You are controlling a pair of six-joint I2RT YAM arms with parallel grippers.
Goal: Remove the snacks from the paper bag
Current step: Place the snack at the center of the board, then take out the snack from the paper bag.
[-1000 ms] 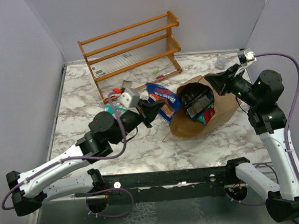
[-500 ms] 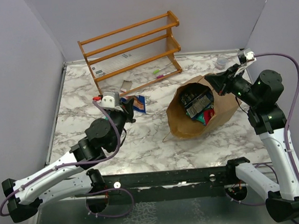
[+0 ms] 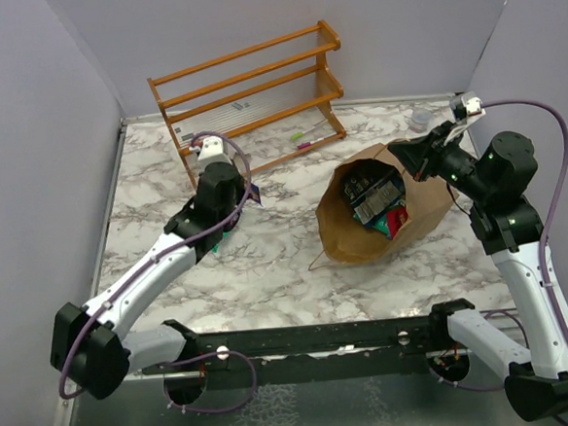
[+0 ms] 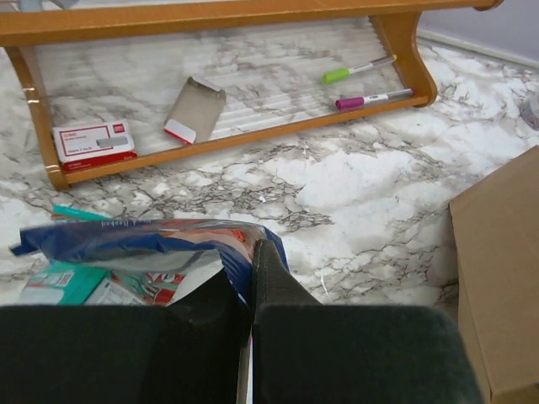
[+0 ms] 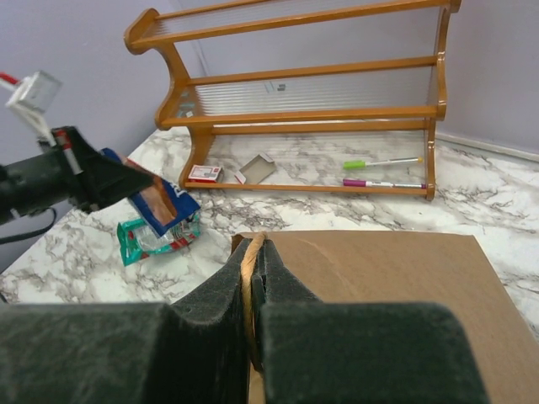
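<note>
Partly done: left gripper clamped on a blue packet above a teal packet lying out at left; right gripper pinches the handle of the paper bag; more snacks wait inside, right.

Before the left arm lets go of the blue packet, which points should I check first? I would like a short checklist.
1. The left gripper is shut on the blue packet: ok.
2. Blue packet above the teal packet, away from the paper bag: ok.
3. Blue packet resting on the table: cannot tell.
4. The right gripper is clamped on the bag's handle: ok.
5. Paper bag emptied: not ok, snacks lie inside.
</note>
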